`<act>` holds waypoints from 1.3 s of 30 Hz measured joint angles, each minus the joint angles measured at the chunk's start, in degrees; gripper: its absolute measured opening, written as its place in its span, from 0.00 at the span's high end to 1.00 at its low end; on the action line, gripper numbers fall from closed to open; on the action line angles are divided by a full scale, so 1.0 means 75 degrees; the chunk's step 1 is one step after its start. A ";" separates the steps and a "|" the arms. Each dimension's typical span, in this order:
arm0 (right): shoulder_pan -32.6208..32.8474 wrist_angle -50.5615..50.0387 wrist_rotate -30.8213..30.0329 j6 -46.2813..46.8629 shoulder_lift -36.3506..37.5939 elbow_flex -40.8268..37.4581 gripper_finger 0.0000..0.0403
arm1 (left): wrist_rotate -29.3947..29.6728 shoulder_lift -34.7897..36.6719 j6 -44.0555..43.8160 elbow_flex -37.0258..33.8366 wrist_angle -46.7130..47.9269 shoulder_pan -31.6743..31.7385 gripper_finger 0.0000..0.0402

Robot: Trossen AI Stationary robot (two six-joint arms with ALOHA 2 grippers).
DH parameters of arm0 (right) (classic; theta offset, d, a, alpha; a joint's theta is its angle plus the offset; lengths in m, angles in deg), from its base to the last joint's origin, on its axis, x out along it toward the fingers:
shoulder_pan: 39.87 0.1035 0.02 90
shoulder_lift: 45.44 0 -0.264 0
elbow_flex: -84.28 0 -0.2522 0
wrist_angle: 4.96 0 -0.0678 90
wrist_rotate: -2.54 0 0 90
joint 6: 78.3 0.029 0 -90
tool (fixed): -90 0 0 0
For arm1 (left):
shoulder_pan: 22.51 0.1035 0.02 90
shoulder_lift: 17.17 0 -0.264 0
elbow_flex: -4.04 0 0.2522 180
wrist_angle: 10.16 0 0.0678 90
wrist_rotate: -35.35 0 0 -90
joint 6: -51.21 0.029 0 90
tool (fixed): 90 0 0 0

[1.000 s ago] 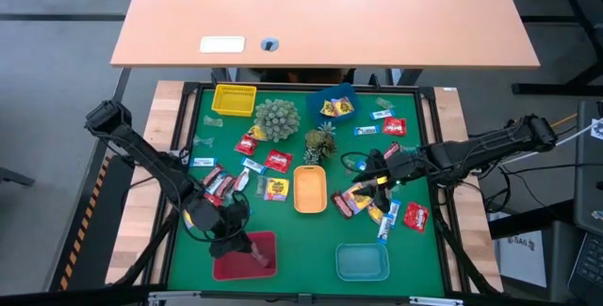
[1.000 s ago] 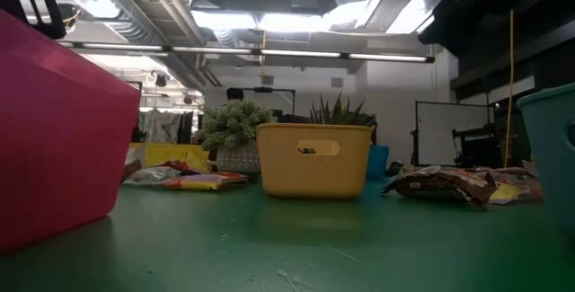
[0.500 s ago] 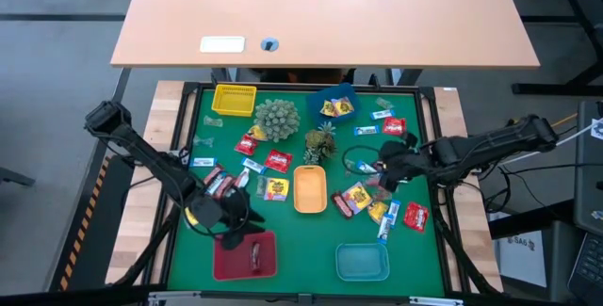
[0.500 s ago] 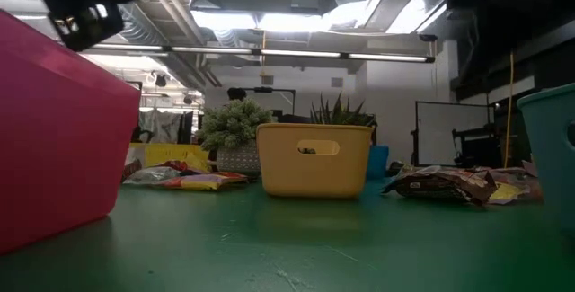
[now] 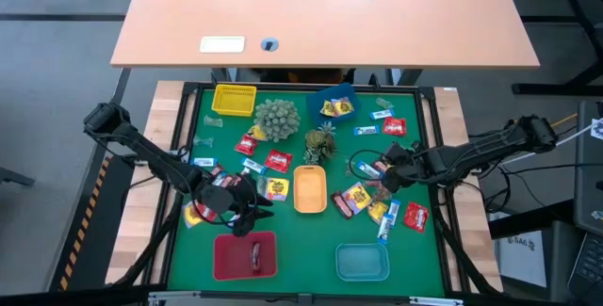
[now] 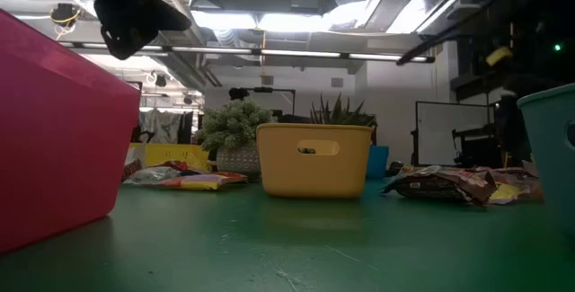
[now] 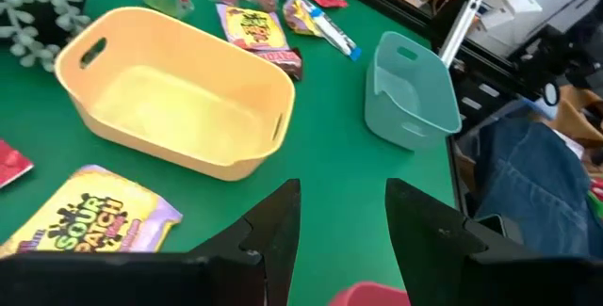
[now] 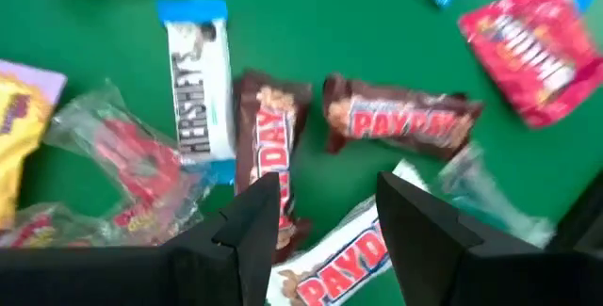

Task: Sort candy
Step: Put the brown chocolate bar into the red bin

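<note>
The candy (image 5: pixel 276 161) is still mostly loose on the green mat (image 5: pixel 301 240): red, yellow and blue-white packets lie scattered on the far side of both grippers, with a tighter heap, Payday bars among them, right under and just beside the right gripper (image 8: pixel 325 221). From what shows, sorting is only begun: one small sweet lies in the red tray (image 5: pixel 232 262) just on the near side of the left gripper (image 5: pixel 247 214), and a few yellow packets sit in the blue tray (image 5: pixel 318 98) at the far edge. The orange tray (image 5: pixel 310 202) between the two arms, the teal tray (image 5: pixel 363 273) near the front edge and the yellow basket (image 5: pixel 234 99) in the far corner look empty, so I would judge most of the work is left. The left gripper hangs with its fingers (image 7: pixel 273 231) spread and nothing between them, a Sour Patch packet (image 7: pixel 85 217) just beside it. The right gripper's fingers are also parted and empty above the Payday bars (image 8: pixel 400 122). Two spiky green plants (image 5: pixel 276 118) stand among the sweets. Beyond the mat is a bare wooden table (image 5: pixel 320 14), and the room behind is a lit workshop with pipes overhead.
</note>
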State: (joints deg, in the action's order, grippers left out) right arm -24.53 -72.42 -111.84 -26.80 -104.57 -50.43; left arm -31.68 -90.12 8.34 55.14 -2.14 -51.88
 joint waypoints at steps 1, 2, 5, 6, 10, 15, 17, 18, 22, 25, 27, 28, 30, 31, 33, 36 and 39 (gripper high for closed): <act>0.0000 0.0183 0.0095 0.0030 0.0000 -0.0095 0.56 | -0.0001 0.0000 0.0000 -0.0002 0.0000 0.0033 0.64; 0.0000 0.0359 0.0179 0.0052 0.0000 -0.0182 0.56 | -0.0003 0.0000 0.0000 -0.0001 0.0000 0.0061 0.64; 0.0000 0.0847 0.0270 0.0054 0.0000 -0.0427 0.56 | -0.0007 0.0000 0.0000 -0.0003 0.0000 0.0116 0.64; 0.0000 0.1024 0.0264 0.0054 0.0000 -0.0515 0.56 | -0.0007 0.0000 0.0000 -0.0003 0.0000 0.0123 0.64; 0.0000 0.1265 0.0204 0.0091 0.0000 -0.0807 0.56 | -0.0019 0.0000 0.0000 -0.0003 0.0000 0.0123 0.64; 0.0000 0.1697 0.0214 0.0115 0.0000 -0.1147 0.56 | -0.0019 0.0000 0.0000 -0.0003 0.0003 0.0123 0.64; 0.0000 0.1898 0.0332 0.0115 0.0000 -0.1286 0.56 | -0.0019 0.0000 0.0000 -0.0003 0.0003 0.0123 0.64; 0.0000 0.2011 0.0421 0.0118 0.0000 -0.1360 0.56 | -0.0019 0.0000 0.0000 -0.0003 0.0003 0.0123 0.64; 0.0003 0.2319 0.0617 0.0133 0.0010 -0.1594 0.56 | -0.0018 0.0000 0.0001 -0.0003 0.0004 0.0123 0.64; 0.0003 0.2383 0.0665 0.0158 0.0015 -0.1649 0.60 | -0.0016 0.0000 0.0003 -0.0003 0.0006 0.0123 0.64; 0.0003 0.2417 0.0679 0.0159 0.0015 -0.1649 0.65 | -0.0016 0.0000 0.0003 -0.0003 0.0006 0.0123 0.64; 0.0003 0.2431 0.0684 0.0161 0.0015 -0.1649 0.68 | -0.0016 0.0000 0.0003 -0.0003 0.0006 0.0123 0.64; 0.0003 0.2443 0.0702 0.0160 0.0015 -0.1647 0.74 | -0.0013 0.0000 0.0003 -0.0003 0.0006 0.0130 0.64; 0.0003 0.2448 0.0733 0.0158 0.0015 -0.1647 0.76 | -0.0014 0.0000 0.0005 -0.0003 0.0006 0.0141 0.64; 0.0005 0.2448 0.0738 0.0158 0.0014 -0.1639 0.81 | -0.0011 0.0000 0.0006 -0.0003 0.0006 0.0186 0.64; 0.0003 0.2347 0.0756 0.0155 0.0000 -0.1523 0.84 | -0.0009 0.0000 0.0006 -0.0003 0.0006 0.0280 0.64; 0.0003 0.2198 0.0844 -0.0047 -0.0006 -0.1235 0.83 | -0.0002 0.0000 0.0006 -0.0003 0.0003 0.0384 0.64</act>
State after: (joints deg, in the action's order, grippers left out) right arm -24.51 -55.94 -105.51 -27.15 -104.61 -59.69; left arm -31.69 -90.12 8.39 55.11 -2.11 -49.00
